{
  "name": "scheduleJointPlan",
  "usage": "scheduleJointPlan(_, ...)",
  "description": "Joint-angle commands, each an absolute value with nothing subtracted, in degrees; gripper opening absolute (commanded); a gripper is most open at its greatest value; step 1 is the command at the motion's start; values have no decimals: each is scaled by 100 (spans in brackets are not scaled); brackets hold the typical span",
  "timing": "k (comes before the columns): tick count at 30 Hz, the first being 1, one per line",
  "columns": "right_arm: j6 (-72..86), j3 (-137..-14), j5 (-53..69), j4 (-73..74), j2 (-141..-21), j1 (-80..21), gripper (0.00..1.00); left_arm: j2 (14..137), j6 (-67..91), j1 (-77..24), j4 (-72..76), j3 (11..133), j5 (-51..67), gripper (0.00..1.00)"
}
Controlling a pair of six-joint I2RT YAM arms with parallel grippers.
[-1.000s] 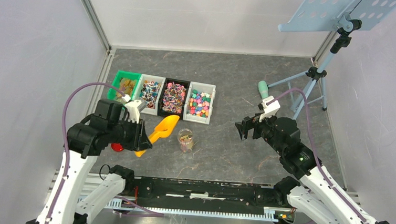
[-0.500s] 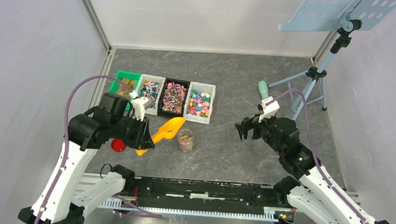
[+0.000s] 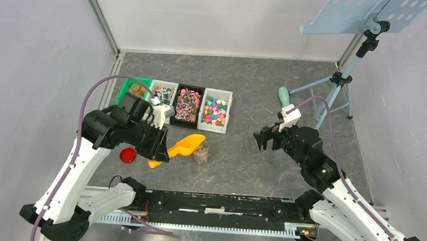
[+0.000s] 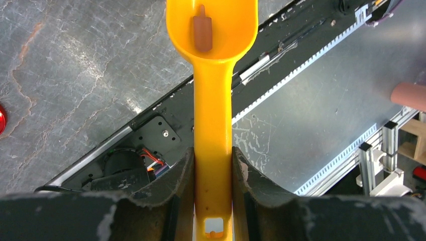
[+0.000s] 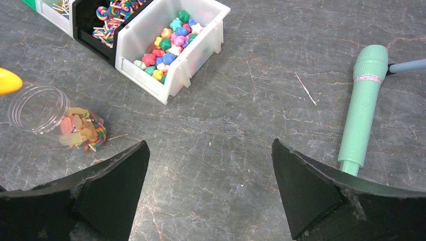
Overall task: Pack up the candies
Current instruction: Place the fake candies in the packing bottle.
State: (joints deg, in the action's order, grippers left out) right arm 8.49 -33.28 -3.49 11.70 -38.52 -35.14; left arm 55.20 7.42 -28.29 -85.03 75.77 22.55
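1. Currently the orange scoop point(image 4: 213, 100) is gripped by its handle in the jaws of the left gripper point(image 4: 212, 155), which are closed against both sides of it. The jaws of the right gripper point(image 5: 209, 145) are held wide apart with nothing between them, above bare table point(image 5: 241, 125)
2. One brownish candy point(image 4: 202, 30) is seen lying in the scoop's bowl. The candies point(image 5: 168, 45) are otherwise heaped in the bins point(image 3: 228, 107) beyond the clear jar point(image 5: 65, 108), and a small layer is already lodged inside that jar
3. The scoop's tip is seen just beside the jar's mouth, so the piece could be dropped onto the table if the scoop were tipped before its lip is over the opening
4. The jar is unheld, and it stands upright. It could be nudged or toppled if struck by the scoop, and its contents spilled
5. The handle could be twisted within the jaws, being clamped on only two narrow faces
6. Counted: four bins, one scoop, one jar, one red lid point(image 3: 127, 155), one green microphone point(image 5: 362, 100) and one candy in the scoop. The candies elsewhere are too many to be counted
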Motion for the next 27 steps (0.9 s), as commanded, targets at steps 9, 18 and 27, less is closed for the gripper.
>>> scheduleJointPlan(9, 695, -3437, -457, 1153, -3693, -3525, 98, 5929, 769, -3382, -9061, 8116, 1723, 2)
scheduleJointPlan(18, 675, -3441, -457, 1188, -3649, -3530, 98, 6268, 856, -3423, -9244, 8264, 1506, 2)
scheduleJointPlan(27, 747, -3375, -391, 1194, -3567, -3525, 98, 6661, 973, -3461, -9444, 8455, 1231, 2)
